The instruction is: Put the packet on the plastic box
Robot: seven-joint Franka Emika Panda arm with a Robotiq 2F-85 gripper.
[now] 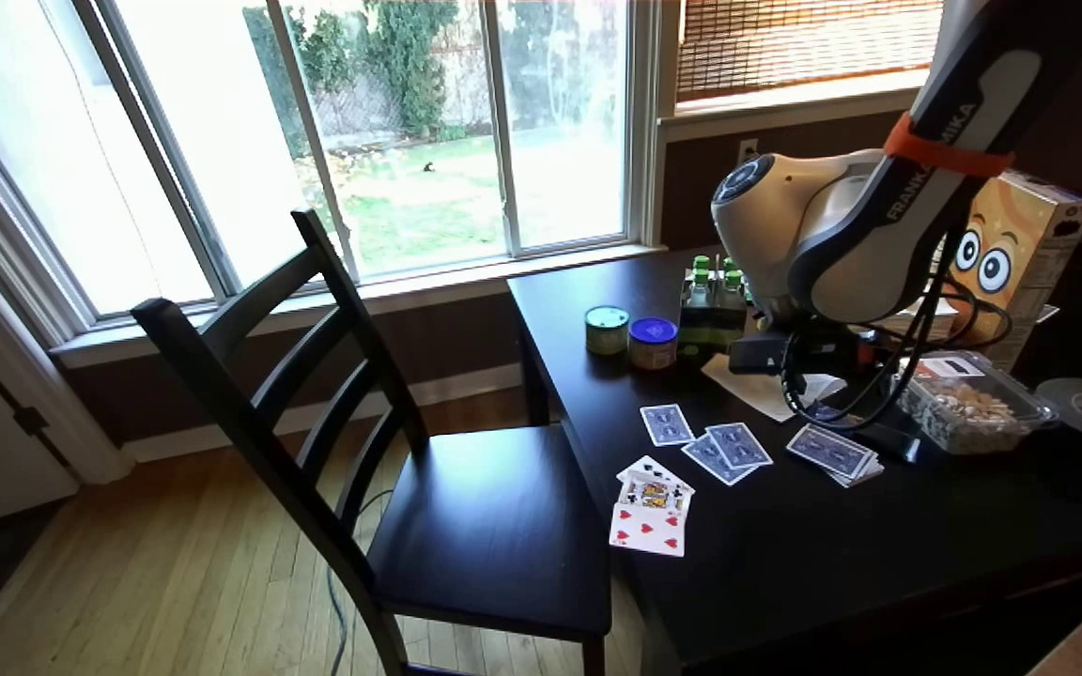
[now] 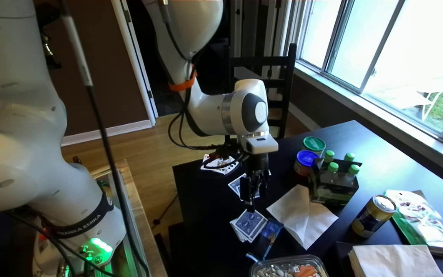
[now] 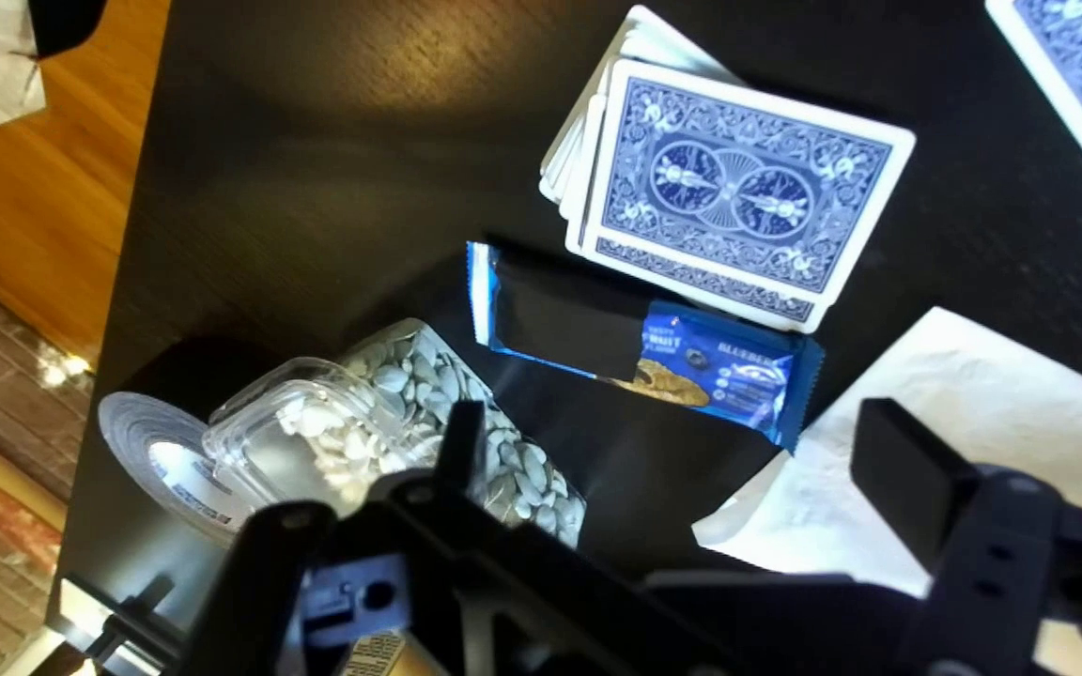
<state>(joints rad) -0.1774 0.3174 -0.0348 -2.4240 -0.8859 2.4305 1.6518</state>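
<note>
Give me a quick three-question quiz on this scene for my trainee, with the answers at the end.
1. Multiple choice. Which of these lies nearest the blue packet?
A: the bottle carrier
B: the card pile with a blue back on top
C: the tub with the blue lid
2. Fill the gap. In the wrist view, the claw is ____, gripping nothing.
3. True or false? The packet lies on the dark table, not on the clear plastic box.

Key: 1 B; 2 open; 3 true.
</note>
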